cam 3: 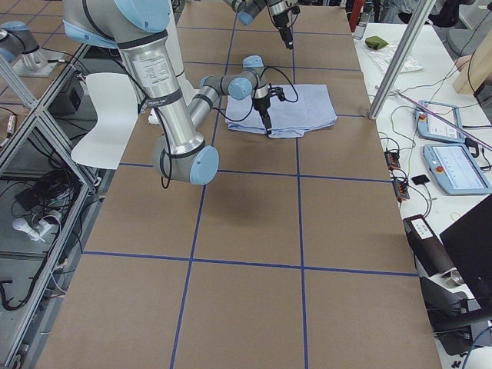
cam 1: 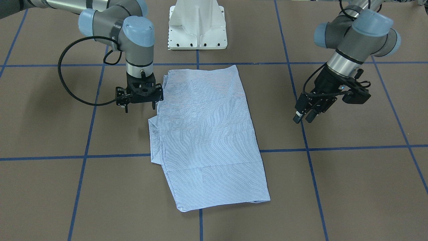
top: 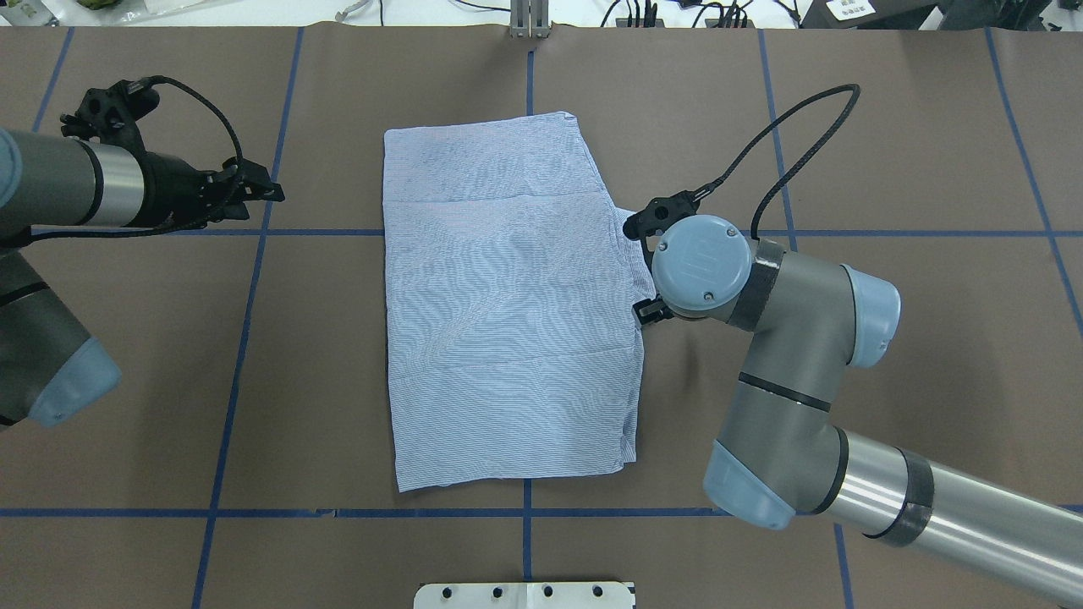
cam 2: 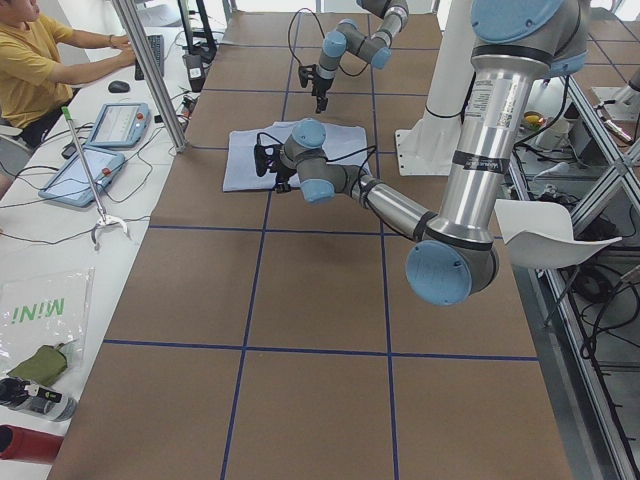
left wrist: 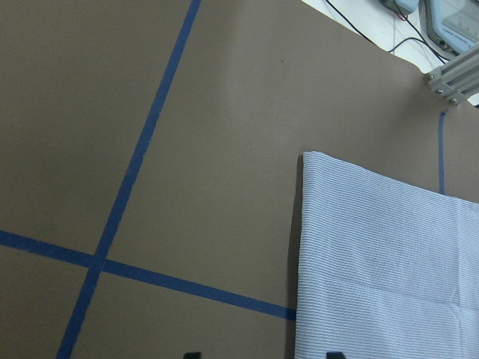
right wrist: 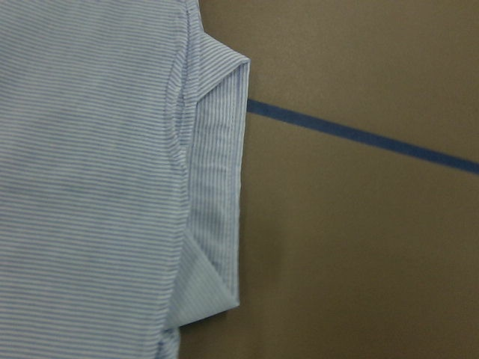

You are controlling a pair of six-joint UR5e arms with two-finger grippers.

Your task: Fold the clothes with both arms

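Observation:
The light blue striped shirt (cam 1: 207, 134) lies flat in the middle of the table, folded into a long rectangle (top: 508, 304). My right gripper (cam 1: 140, 107) points straight down, open and empty, just beside the shirt's edge on my right. Its wrist view shows that edge (right wrist: 90, 187) with a tucked fold (right wrist: 217, 187), and no fingers. My left gripper (cam 1: 303, 117) hangs tilted above bare table, well off the shirt's other side (top: 264, 188). Its fingertips (left wrist: 334, 354) stand apart at the bottom of its wrist view, open and empty, with the shirt's corner (left wrist: 389, 262) ahead.
The white pedestal base (cam 1: 197, 26) stands at the robot's side of the brown table (cam 1: 351, 184), which is crossed by blue tape lines (cam 1: 334, 147). An operator (cam 2: 30, 60) sits at a side desk with tablets (cam 2: 118, 122) beyond the table's far edge.

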